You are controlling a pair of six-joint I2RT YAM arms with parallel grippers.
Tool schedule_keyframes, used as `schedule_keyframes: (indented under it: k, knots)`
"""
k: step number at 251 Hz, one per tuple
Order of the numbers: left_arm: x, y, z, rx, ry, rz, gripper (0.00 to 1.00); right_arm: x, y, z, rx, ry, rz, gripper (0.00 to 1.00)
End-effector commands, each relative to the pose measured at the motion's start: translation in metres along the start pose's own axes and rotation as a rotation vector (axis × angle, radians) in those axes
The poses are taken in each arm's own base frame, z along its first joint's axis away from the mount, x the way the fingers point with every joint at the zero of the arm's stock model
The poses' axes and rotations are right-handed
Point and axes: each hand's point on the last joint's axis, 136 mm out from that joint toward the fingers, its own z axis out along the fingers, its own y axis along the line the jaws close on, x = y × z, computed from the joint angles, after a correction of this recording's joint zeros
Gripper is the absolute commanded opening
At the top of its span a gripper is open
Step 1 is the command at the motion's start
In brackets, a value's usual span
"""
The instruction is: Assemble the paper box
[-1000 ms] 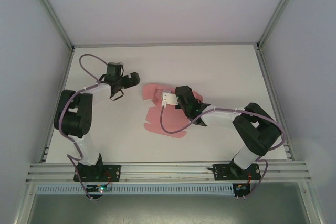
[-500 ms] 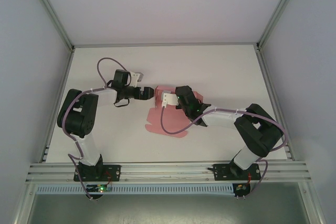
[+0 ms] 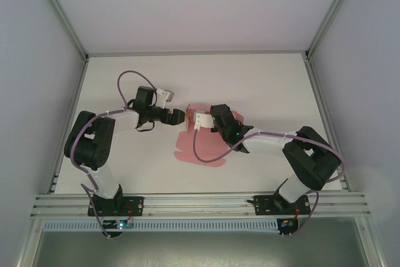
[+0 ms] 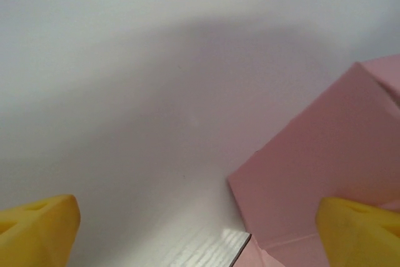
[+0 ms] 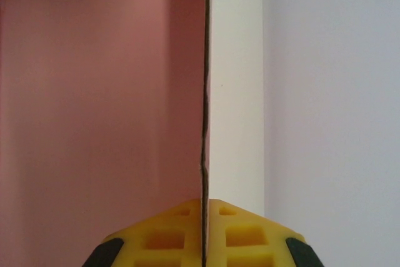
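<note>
White table (image 3: 125, 154) inside a pale-walled frame; the pink paper box (image 3: 203, 152) lies mid-table, partly folded. The right jaws are clamped on a raised panel's edge, which the right wrist view shows plainly and the overhead view is too coarse to tell; the left jaws stand apart just beside the box's wall. Judging by this, panels are being folded up; next, the left jaws should close carefully on that wall.

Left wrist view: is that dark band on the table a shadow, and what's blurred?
Left wrist view: yes, a soft shadow across the table; the fingertips of the left tool are blurred, the paper box sharper, a glare patch at the bottom. Right wrist view: evenly lit, box edge crisp.
</note>
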Motion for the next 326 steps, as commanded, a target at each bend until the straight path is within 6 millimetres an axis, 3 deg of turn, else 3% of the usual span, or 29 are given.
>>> schedule_keyframes:
  k: [1,75,210,281,326]
  knots:
    - [0.000,-0.025,-0.003,0.077,-0.004,0.102,0.95,0.004,0.006,-0.006,-0.014,0.019,-0.012,0.00]
    - [0.010,-0.041,-0.003,0.155,0.023,0.113,0.89,0.005,0.009,-0.009,-0.039,0.019,-0.007,0.00]
    - [-0.006,-0.045,-0.007,0.124,-0.058,0.138,0.87,-0.005,-0.009,-0.014,0.018,-0.023,-0.039,0.00]
    - [0.000,-0.059,0.008,0.154,-0.035,0.171,0.88,-0.006,0.001,-0.009,-0.018,-0.018,-0.017,0.00]
    - [-0.007,-0.035,0.015,0.019,-0.069,0.140,0.84,-0.009,0.003,-0.012,-0.018,-0.021,-0.023,0.00]
